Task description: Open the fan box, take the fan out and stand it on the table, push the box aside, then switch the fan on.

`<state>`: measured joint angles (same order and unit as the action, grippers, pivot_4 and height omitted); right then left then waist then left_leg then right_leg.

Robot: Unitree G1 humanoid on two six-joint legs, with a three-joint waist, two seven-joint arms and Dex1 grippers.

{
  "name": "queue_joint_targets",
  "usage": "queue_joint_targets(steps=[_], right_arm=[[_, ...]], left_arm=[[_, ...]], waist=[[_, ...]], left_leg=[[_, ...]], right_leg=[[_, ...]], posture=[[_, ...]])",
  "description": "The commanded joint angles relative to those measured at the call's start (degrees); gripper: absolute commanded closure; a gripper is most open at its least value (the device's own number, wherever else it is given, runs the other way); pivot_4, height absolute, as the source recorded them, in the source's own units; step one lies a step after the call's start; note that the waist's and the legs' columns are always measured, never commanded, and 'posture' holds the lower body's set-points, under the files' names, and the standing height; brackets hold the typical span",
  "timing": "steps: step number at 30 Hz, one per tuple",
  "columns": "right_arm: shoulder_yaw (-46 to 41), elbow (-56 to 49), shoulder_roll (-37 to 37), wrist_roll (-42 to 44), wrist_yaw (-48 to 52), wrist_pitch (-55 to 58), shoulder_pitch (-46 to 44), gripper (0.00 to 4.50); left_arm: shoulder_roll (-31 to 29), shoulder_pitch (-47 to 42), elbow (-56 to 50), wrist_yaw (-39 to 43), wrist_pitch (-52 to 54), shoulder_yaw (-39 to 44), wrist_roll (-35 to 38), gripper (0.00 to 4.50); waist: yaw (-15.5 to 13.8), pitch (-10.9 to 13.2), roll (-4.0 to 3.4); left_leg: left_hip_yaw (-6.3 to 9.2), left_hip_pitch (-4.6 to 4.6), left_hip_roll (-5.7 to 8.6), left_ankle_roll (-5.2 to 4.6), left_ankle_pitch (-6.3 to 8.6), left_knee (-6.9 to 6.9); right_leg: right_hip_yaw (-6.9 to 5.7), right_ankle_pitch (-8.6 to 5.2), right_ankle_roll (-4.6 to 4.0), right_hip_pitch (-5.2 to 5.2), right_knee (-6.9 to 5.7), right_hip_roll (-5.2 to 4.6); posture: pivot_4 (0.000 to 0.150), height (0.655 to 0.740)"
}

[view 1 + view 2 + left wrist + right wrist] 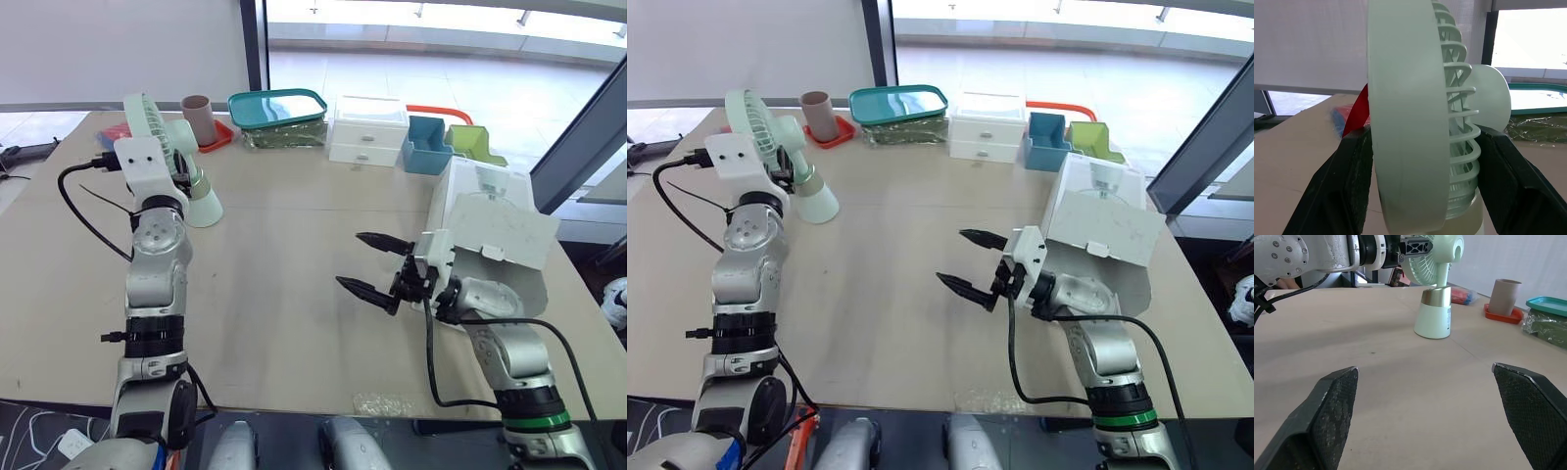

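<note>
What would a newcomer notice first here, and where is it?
The pale green fan stands upright at the far left of the table, its head clasped by the left gripper. The right gripper hangs wide open over the tabletop, beside the opened white box at the right edge.

Got a tan table (294, 284) with clutter lined up along the far edge. From left to right: brownish cup (199, 117) upright on a little red tray (219, 140), then a teal lid (277, 106) sitting over a clear bag of something green (286, 135), a white mini drawer unit (368, 131), a blue bin (425, 147), and right beside that a green bin (473, 143). Also spotted some crumpled clear plastic (382, 403) at the near edge.
</note>
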<state>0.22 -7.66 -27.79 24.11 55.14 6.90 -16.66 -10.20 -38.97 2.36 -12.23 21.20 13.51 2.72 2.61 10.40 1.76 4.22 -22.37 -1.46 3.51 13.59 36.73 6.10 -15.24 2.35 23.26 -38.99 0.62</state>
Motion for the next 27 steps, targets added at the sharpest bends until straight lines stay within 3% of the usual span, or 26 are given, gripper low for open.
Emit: queue_joint_targets(steps=[1,4,7,8,21,24,27], right_arm=[[-0.53,-2.59,-0.50,-0.04,-0.33,-0.88,0.00,0.00],[-0.46,-2.96,-0.58,-0.11,-0.52,-0.82,0.31,0.00],[-0.41,-3.29,-0.70,-0.22,-0.57,-0.81,0.74,0.00],[-0.47,-3.24,-0.70,-0.24,-0.63,-0.81,0.74,0.00],[-0.59,-4.10,-0.80,-0.13,-1.14,-0.41,1.33,0.00],[-0.52,-4.67,-0.87,0.08,-1.33,0.12,1.13,0.00],[0.18,-7.14,-1.25,0.49,-2.00,2.50,1.02,0.00]], left_arm=[[-0.46,-1.98,-0.54,-0.82,-0.99,0.86,-0.11,1.43],[-0.40,-2.22,-0.06,-0.67,-0.77,0.94,0.32,1.43],[-0.30,-2.31,-0.03,-0.60,-0.75,0.90,0.52,2.40],[-0.32,-2.32,-0.06,-0.66,-0.68,0.85,0.47,2.49],[-1.99,-1.12,-1.95,3.04,-2.28,0.36,1.25,2.53],[-3.10,-0.21,-3.57,7.62,-3.87,-0.66,2.71,2.53],[-5.01,2.08,-7.51,17.19,-5.18,-3.09,6.44,2.53]], waist=[[0.00,0.00,0.00],[0.00,0.00,0.00],[0.00,0.00,0.00],[0.01,0.00,0.00],[0.01,0.00,0.00],[0.00,0.00,0.00],[-0.02,0.00,0.00]], left_leg=[[0.00,0.00,0.00,0.00,0.00,0.00],[0.00,0.00,0.00,0.00,0.00,0.00],[0.00,0.00,0.00,0.00,0.00,0.00],[0.00,0.00,0.00,0.00,0.00,0.00],[0.01,0.00,0.00,0.01,0.00,0.00],[0.01,-0.01,0.00,0.01,-0.01,0.00],[0.03,-0.07,-0.01,0.02,-0.01,-0.01]], right_leg=[[0.00,0.00,0.00,0.00,0.00,0.00],[0.00,0.00,0.00,0.00,0.00,0.00],[0.00,0.00,0.00,0.00,0.00,0.00],[0.00,0.00,0.00,0.00,0.00,0.00],[-0.01,0.01,0.00,0.00,0.00,0.00],[-0.01,0.01,0.00,0.01,0.00,0.00],[-0.04,0.00,0.00,0.06,0.00,0.00]], posture=[[0.150,0.7400],[0.150,0.7400],[0.150,0.7400],[0.150,0.7400],[0.150,0.7400],[0.150,0.7400],[0.150,0.7400]])
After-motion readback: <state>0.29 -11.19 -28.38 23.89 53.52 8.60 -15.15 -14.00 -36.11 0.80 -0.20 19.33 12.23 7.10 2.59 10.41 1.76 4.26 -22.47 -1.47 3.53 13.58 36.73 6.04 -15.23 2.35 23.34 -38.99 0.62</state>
